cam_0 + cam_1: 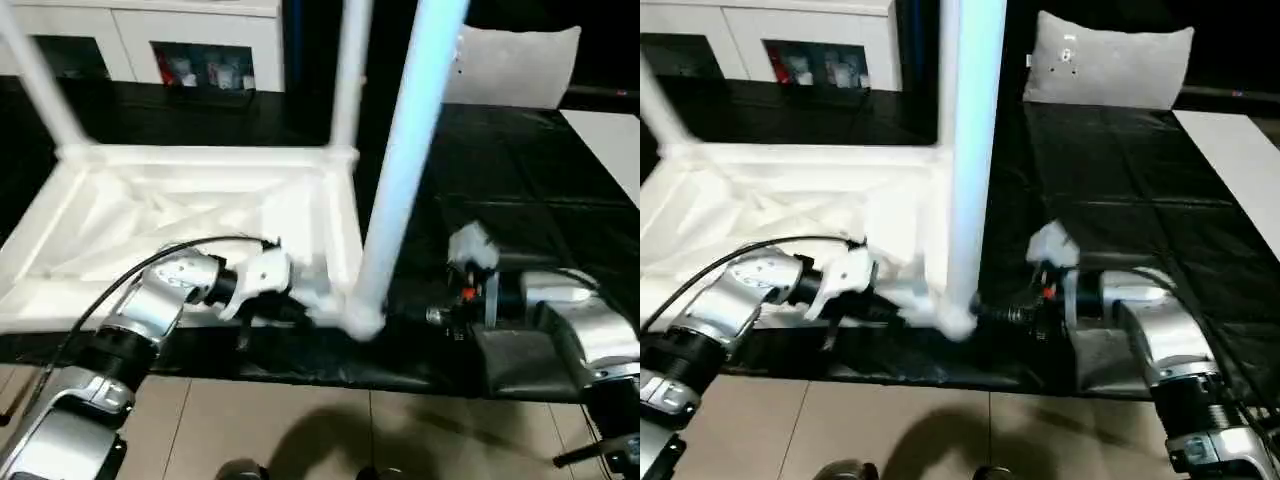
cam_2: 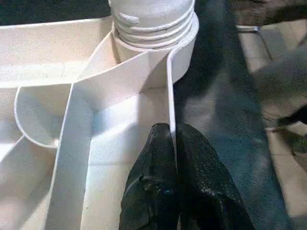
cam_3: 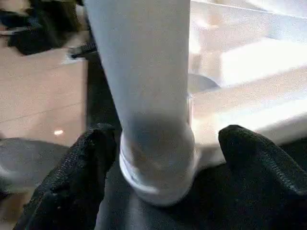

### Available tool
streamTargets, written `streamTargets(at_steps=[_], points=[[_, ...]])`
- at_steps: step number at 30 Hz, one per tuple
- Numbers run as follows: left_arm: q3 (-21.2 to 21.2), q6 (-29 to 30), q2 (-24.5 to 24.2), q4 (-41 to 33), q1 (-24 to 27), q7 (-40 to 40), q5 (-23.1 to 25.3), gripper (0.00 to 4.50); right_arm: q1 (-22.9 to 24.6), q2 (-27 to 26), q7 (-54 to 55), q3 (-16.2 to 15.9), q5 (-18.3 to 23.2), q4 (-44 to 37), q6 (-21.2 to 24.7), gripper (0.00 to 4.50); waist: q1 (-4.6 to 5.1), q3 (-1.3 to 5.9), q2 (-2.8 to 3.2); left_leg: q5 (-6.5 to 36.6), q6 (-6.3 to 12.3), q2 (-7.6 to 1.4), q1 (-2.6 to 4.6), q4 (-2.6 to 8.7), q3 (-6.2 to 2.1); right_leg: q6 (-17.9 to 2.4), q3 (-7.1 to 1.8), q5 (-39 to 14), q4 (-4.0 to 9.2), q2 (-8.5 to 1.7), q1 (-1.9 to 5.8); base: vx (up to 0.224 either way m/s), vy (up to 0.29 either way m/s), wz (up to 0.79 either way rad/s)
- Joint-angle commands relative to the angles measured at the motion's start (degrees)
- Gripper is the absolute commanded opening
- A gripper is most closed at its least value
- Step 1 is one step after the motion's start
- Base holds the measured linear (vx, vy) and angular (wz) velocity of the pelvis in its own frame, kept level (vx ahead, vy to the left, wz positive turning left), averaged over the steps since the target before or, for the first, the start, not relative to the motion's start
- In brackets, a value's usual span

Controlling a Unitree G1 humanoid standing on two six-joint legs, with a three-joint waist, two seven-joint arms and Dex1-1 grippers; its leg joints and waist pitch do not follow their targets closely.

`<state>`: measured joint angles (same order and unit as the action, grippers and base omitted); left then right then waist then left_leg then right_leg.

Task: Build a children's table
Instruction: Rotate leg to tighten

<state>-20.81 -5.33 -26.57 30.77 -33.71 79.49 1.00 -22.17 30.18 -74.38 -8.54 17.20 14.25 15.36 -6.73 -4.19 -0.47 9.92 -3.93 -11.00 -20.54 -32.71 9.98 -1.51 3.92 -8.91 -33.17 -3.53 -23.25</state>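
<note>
The children's table [image 1: 150, 230] lies upside down on a black sheet, its ribbed underside facing up. A long white leg [image 1: 405, 170] stands in the near right corner socket [image 2: 153, 33], where its threads show. My left gripper [image 2: 171, 132] is shut on the thin side wall of the table top, just short of that socket. My right gripper [image 3: 168, 139] is open, with one black finger [image 3: 91, 163] on each side of the leg's base. One finger sits close against the leg and the other stands apart from it. Two more legs [image 1: 350, 70] rise at the far corners.
A grey pillow [image 1: 515, 65] leans at the back right. A white cabinet [image 1: 140, 40] stands behind the table. The black sheet [image 1: 520, 190] spreads to the right, with a white surface [image 1: 610, 140] at its far right edge. Tiled floor [image 1: 300, 430] lies in front.
</note>
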Motion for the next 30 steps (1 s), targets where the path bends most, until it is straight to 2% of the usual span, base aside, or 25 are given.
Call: streamTargets(at_steps=[1,5,6,8,9,16,21,22,24,27,28,29,30], points=[[-2.8,-1.0,-0.1,-1.4,0.7,2.6,1.1,0.0,-0.8,0.6,-2.2,-0.2,1.2,0.2,0.6,3.49,-0.1,4.13,-0.19,11.3,3.83,-2.76,0.67,3.38,-0.25,-11.7,-2.65,-16.2,3.31,-4.73,2.9,0.0,0.0,0.0],[-2.8,-1.8,0.0,-1.4,0.5,4.0,0.7,0.0,-2.0,0.1,-4.4,-1.3,0.9,2.2,-0.9,3.12,-0.43,4.18,-0.36,11.8,3.05,-2.57,0.55,3.36,-0.27,-11.2,-2.61,-17.7,3.4,-4.91,3.01,0.0,0.0,0.0],[-2.8,-1.7,0.0,-1.6,0.6,4.1,0.6,0.0,-2.0,-0.1,-4.7,-1.5,1.0,2.3,-1.0,2.99,-0.45,4.33,-0.61,11.7,2.96,-2.55,0.57,3.29,-0.25,-11.1,-2.6,-17.9,3.4,-4.92,3.08,0.0,0.0,0.0],[-2.8,-1.4,0.1,-2.0,0.7,4.1,0.4,0.0,-2.1,-0.3,-5.1,-1.6,1.2,2.4,-0.8,2.9,-0.54,4.33,-0.6,11.0,2.96,-2.51,0.51,3.28,-0.29,-10.6,-2.59,-17.8,3.29,-4.83,3.08,0.0,0.0,0.0],[-2.9,-1.2,0.1,-2.2,0.7,4.3,0.1,0.0,-2.2,-0.3,-5.8,-1.9,1.6,2.5,-0.4,2.67,-0.58,4.38,-0.59,10.6,3.1,-2.52,0.5,3.24,-0.28,-10.6,-2.6,-17.2,3.24,-4.84,3.09,0.0,0.0,0.0],[-2.9,-1.2,0.1,-2.5,1.1,4.7,-0.3,0.0,-1.8,-0.5,-7.8,-2.4,2.3,2.4,0.6,2.12,-0.84,4.64,-0.66,9.0,3.73,-2.47,0.42,3.01,-0.21,-11.4,-2.56,-14.3,2.81,-4.72,3.21,0.0,0.0,0.0],[-2.7,-1.1,0.2,-1.9,1.0,4.7,-0.4,0.0,-1.6,-1.2,-7.7,-2.6,2.2,2.6,0.5,1.94,-1.09,4.46,-0.59,10.2,3.15,-2.46,0.54,3.05,-0.23,-10.4,-2.58,-17.3,3.16,-4.75,3.02,0.0,0.0,0.0],[-2.4,-0.4,0.4,-1.9,1.0,4.1,-0.6,0.0,-1.2,-1.4,-7.6,-2.5,2.7,2.0,1.2,1.94,-1.08,4.37,-0.76,10.4,3.08,-2.42,0.48,3.08,-0.24,-10.2,-2.57,-17.7,3.17,-4.72,3.03,0.0,0.0,0.0],[-1.7,0.7,1.1,-2.2,1.1,2.8,-1.4,0.0,-0.4,-1.9,-7.0,-2.1,3.7,1.0,2.2,1.93,-1.12,4.24,-0.57,10.8,2.98,-2.42,0.51,3.12,-0.26,-10.0,-2.6,-18.7,3.33,-4.77,2.98,0.0,0.0,0.0],[-0.2,2.7,2.4,-1.9,0.9,-2.8,-0.4,0.0,0.9,-2.6,-4.9,-1.6,3.9,-0.8,3.5,1.93,-1.11,4.24,-0.42,11.5,2.62,-2.44,0.6,3.17,-0.37,-10.1,-2.55,-19.1,3.29,-4.7,2.96,0.0,0.0,0.0],[0.2,3.6,2.8,-1.6,0.6,-4.9,0.3,0.0,1.3,-2.8,-3.9,-1.5,3.7,-1.5,3.7,1.93,-1.02,4.14,-0.47,11.9,2.49,-2.47,0.61,3.23,-0.34,-9.9,-2.6,-19.5,3.41,-4.63,2.87,0.0,0.0,0.0],[0.5,5.0,3.3,-1.8,0.7,-6.3,0.4,0.0,1.7,-3.3,-1.8,-1.2,3.5,-2.3,4.7,1.93,-1.07,3.94,-0.26,12.7,2.12,-2.43,0.85,3.25,-0.35,-9.8,-2.66,-20.6,3.54,-4.62,2.62,0.0,0.0,0.0],[1.0,6.2,3.8,-2.4,0.9,-7.2,0.0,0.0,2.1,-3.8,0.3,-1.2,2.8,-2.8,5.1,1.93,-0.99,3.87,-0.48,13.3,1.72,-2.39,0.76,3.37,-0.44,-9.1,-2.64,-22.2,3.73,-4.72,2.8,0.0,0.0,0.0]])
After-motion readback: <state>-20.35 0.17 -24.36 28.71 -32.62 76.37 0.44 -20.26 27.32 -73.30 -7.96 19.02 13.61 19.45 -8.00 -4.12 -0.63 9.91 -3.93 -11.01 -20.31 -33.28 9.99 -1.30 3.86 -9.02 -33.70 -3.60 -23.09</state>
